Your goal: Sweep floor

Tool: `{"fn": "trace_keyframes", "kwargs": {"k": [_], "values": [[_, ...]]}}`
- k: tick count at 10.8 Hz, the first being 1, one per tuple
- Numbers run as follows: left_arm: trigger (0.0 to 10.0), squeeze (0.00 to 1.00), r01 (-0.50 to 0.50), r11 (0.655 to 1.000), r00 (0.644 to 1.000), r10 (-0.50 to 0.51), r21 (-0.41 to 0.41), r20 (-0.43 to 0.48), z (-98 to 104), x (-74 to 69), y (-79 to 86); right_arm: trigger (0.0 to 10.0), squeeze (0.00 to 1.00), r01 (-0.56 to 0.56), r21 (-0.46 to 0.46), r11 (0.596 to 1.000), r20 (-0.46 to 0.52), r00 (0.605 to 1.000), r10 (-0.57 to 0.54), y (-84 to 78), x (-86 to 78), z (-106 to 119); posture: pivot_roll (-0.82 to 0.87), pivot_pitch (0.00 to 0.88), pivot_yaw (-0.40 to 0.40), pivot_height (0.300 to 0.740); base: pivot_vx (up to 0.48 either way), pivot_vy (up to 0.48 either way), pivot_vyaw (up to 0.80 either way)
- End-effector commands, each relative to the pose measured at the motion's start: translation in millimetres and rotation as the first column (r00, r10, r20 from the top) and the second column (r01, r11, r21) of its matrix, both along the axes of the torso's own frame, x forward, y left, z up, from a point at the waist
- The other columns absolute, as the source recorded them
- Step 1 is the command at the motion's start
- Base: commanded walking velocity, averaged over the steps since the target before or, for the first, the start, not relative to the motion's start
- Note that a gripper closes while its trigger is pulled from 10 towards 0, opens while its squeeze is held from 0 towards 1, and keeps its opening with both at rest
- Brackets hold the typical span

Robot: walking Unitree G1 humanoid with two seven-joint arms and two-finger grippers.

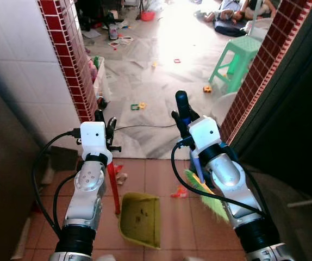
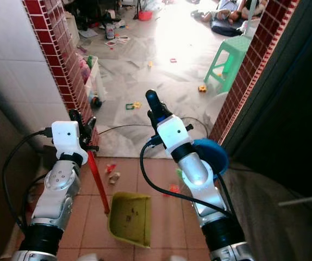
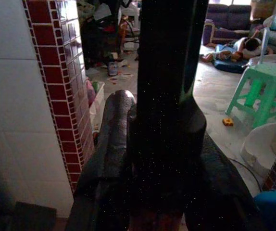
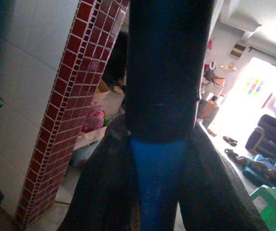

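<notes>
Left gripper (image 1: 104, 124) clamped on the red dustpan handle (image 1: 113, 187), black grip end (image 3: 169, 72) rising between the fingers (image 3: 111, 139). Handle slanting down to a yellow-green dustpan (image 1: 141, 218), soiled inside, flat on the terracotta tiles (image 1: 161, 179) at 6 o'clock. Right gripper (image 1: 181, 117) closed around the broom handle (image 4: 159, 183), blue shaft capped in black. Green and yellow bristles (image 1: 207, 196) at 5 o'clock, under the right forearm. Small red scraps (image 1: 179, 192) on the tiles between pan and bristles. Red brick-tiled pillar (image 1: 69, 60) at 10 o'clock; green stool (image 1: 237, 57) at 1 o'clock on the littered grey floor (image 1: 161, 81).
</notes>
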State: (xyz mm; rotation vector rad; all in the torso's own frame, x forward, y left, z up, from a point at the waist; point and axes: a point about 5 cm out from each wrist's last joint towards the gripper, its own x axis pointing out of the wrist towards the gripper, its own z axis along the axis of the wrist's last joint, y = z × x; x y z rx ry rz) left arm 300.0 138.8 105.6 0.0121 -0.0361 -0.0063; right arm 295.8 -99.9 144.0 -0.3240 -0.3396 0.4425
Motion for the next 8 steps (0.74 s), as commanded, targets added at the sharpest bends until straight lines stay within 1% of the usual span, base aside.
{"fn": "trace_keyframes", "kwargs": {"k": [1, 5, 8], "values": [[10.0, 0.0, 0.013, 1.0, 0.996, -0.012, 0.0, 0.092, 19.7, 4.7, -1.7, 10.0, 0.0, -0.015, 0.002, 1.0, 0.058, 0.998, 0.015, 3.6, 3.7, 15.4, -0.02, 0.0, -0.012, 0.74, 0.442, 0.0, 0.0], [10.0, 0.0, 0.003, 1.0, 0.996, -0.002, -0.007, 0.089, 19.4, 5.2, -2.5, 10.0, 0.0, -0.023, 0.01, 1.0, 0.054, 0.998, 0.022, 5.5, 2.5, 14.2, -0.02, 0.0, -0.014, 0.74, 0.424, 0.0, 0.0], [10.0, 0.0, -0.044, 0.999, 0.994, 0.042, 0.014, 0.098, 18.9, 5.1, -2.6, 10.0, 0.0, -0.023, 0.012, 1.0, 0.05, 0.998, 0.023, 6.1, 3.3, 13.5, -0.02, 0.0, -0.018, 0.74, 0.0, 0.0, 0.0]]}}
